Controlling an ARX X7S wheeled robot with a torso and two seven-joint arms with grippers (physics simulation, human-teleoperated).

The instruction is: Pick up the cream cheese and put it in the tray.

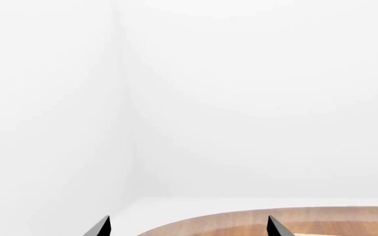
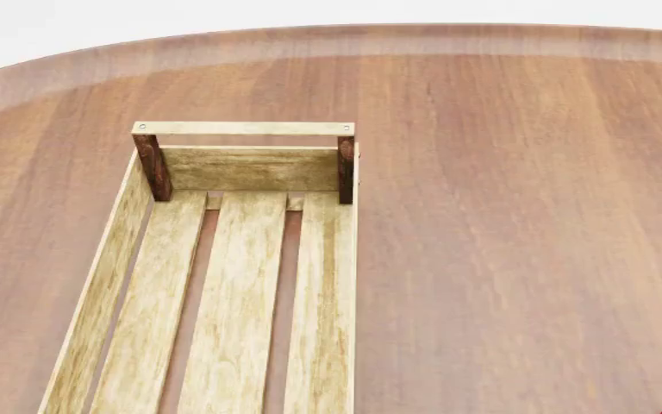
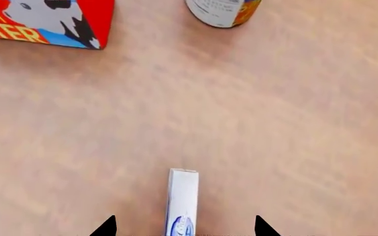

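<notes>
Right wrist view shows the cream cheese [image 3: 181, 202] standing on a narrow edge on the table [image 3: 274, 123], centred between my right gripper's [image 3: 183, 227] two dark tips, which stand wide apart with clear wood on either side of the box and touch nothing. How near the box lies to any table edge I cannot tell from this view; the head view does not show it at all. The butter box [image 3: 45, 19] and the can [image 3: 223, 12] sit well apart from it, farther out. I judge the box light and fairly stiff, thin card with smooth printed faces, so it may tip or slide if one tip meets it first. The best hold looks to be across its two broad faces, low and near the middle, closing evenly and gently so the card does not buckle. The tray [image 2: 320, 285] runs from mid-table toward the near edge, open and with nothing visible on its slats. My left gripper [image 1: 187, 227] hangs beyond the table's rim, tips spread and holding nothing.
</notes>
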